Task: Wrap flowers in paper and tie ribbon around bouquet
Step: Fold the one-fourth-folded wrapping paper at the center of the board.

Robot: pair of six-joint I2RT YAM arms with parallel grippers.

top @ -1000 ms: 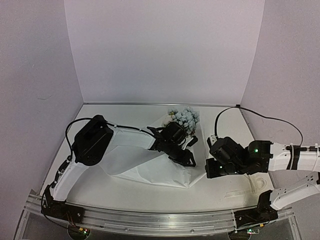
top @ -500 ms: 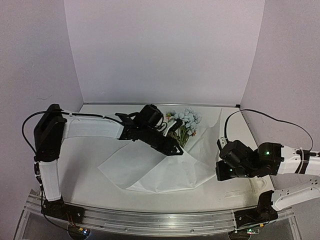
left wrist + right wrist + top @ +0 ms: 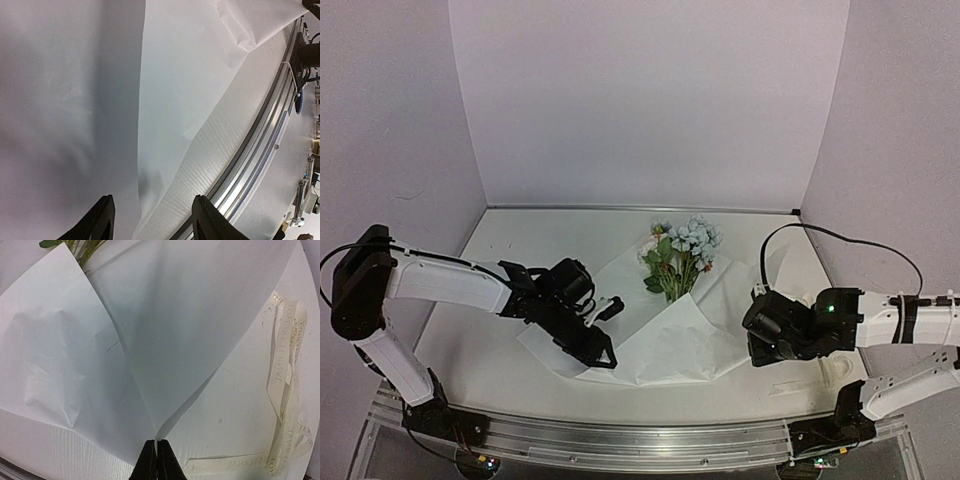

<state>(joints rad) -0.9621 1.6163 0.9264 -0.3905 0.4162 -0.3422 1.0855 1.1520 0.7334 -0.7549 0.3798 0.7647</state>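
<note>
**Top view:** We see the flowers (image 3: 682,248) lying toward the back of the table (image 3: 520,255), their stems tucked under a fold of the paper (image 3: 665,345), which spreads across the middle. The left gripper (image 3: 606,334) hangs over the sheet's left corner, released and holding nothing. The right gripper (image 3: 757,340) sits at the sheet's right edge, its tips hidden beneath the wrist.

**Left wrist:** We look down past two parted fingers (image 3: 102,222) onto bare paper. Its creased edge runs out to the textured tabletop and the metal rail (image 3: 255,150).

**Right wrist:** The pincer is clenched tight, its tips at the point where two folds of the paper meet. We cannot tell whether any sheet is caught. Green stems peek in at the top left. The ribbon (image 3: 282,390) lies looped on the bare table to the right of the paper.
</note>
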